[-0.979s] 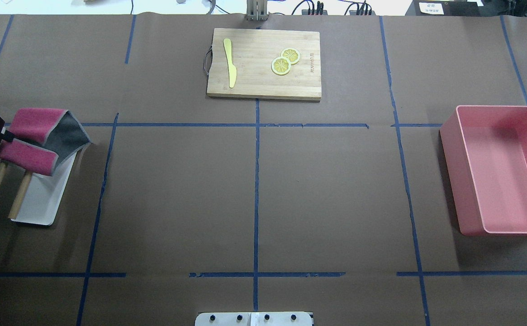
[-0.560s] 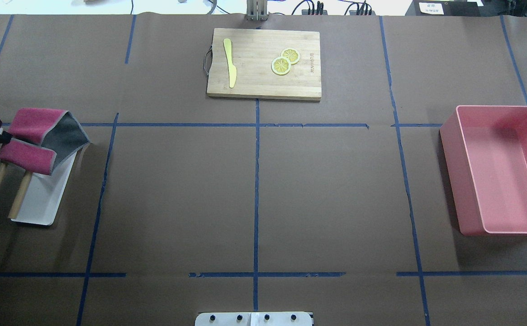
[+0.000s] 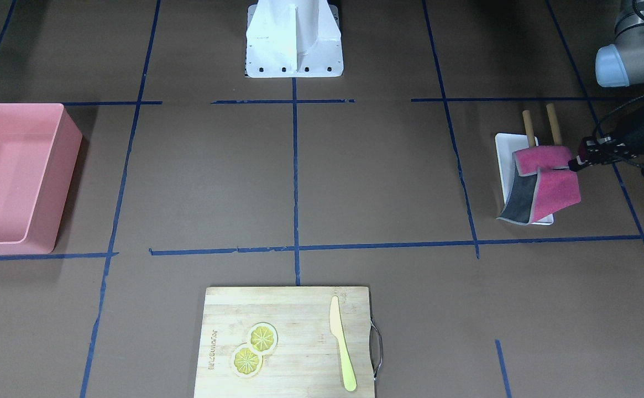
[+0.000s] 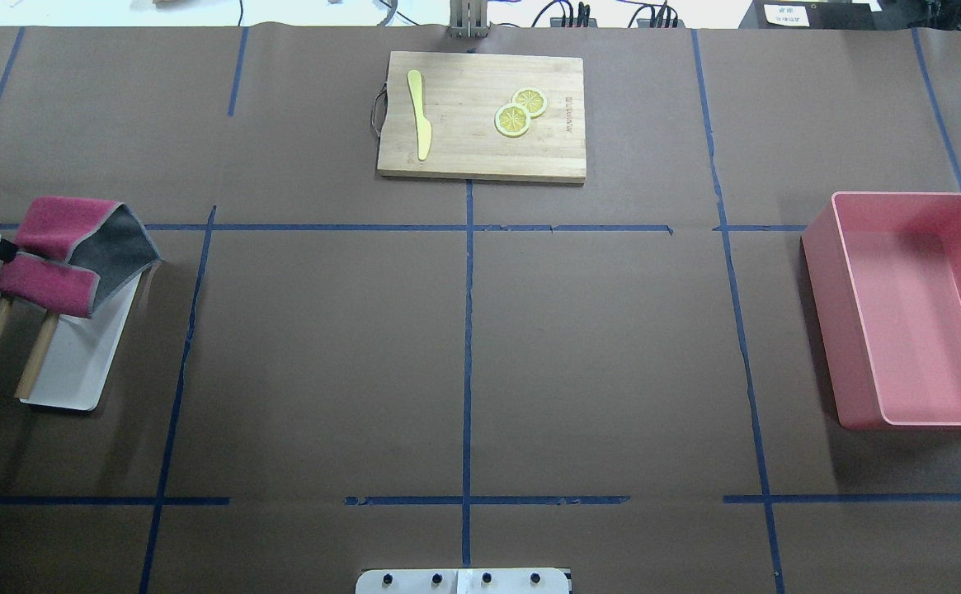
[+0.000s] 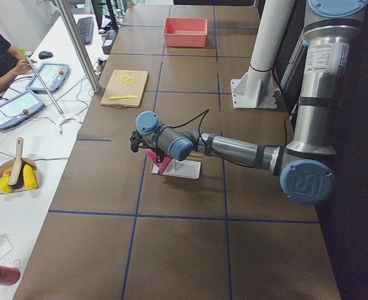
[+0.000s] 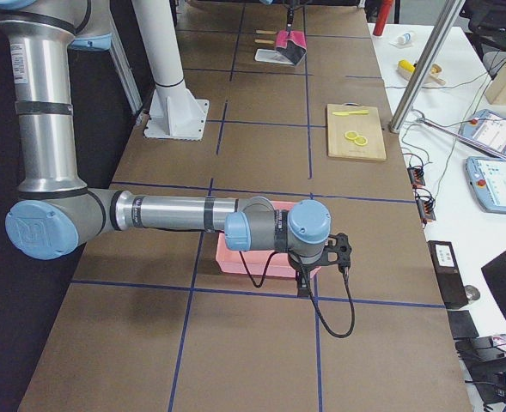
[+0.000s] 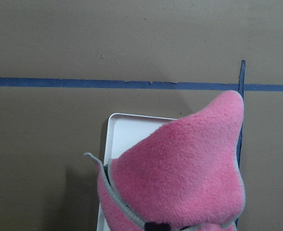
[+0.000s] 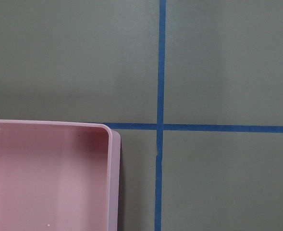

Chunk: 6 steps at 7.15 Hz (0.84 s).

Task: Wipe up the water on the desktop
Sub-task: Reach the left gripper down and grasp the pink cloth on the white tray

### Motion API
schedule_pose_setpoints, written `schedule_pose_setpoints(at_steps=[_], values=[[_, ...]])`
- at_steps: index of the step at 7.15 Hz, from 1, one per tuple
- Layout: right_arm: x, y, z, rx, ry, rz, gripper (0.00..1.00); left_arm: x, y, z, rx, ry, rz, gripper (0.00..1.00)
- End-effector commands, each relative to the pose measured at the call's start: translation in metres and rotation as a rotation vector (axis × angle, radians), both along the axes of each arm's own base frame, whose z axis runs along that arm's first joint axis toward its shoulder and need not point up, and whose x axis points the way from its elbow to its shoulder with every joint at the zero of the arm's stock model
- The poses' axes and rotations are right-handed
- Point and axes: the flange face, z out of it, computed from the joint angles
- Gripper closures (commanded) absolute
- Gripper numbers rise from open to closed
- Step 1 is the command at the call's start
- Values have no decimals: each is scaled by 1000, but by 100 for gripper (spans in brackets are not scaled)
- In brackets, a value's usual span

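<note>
Hanging limp, one edge pinched by the left end effector [image 3: 575,163]: fleece cloth [image 3: 554,190], judged light, soft, bunch-prone, edge-grip adequate; right end effector [image 6: 306,276] open and empty.

Desktop [image 4: 612,346] matte, paper-like; cloth [image 7: 179,168] fuzzy fleece; board [image 4: 464,157] bare wood; bin [image 4: 839,330] smooth, probably plastic.

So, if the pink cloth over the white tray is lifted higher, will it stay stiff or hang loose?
Probably floppy: the pink cloth folds over itself and its grey side droops toward the white tray. Likely light, since the left gripper holds it by one pinched edge. Its fleecy surface should not slip easily.
</note>
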Motion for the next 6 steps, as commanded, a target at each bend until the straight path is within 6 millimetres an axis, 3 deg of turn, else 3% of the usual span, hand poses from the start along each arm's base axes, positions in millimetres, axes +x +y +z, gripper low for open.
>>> schedule_pose_setpoints(at_steps=[1, 6], values=[[1, 0, 0, 0, 0, 2, 0, -2, 0, -6, 15, 7, 0, 100], [0, 1, 0, 0, 0, 1, 0, -14, -3, -18, 30, 25, -15, 100]])
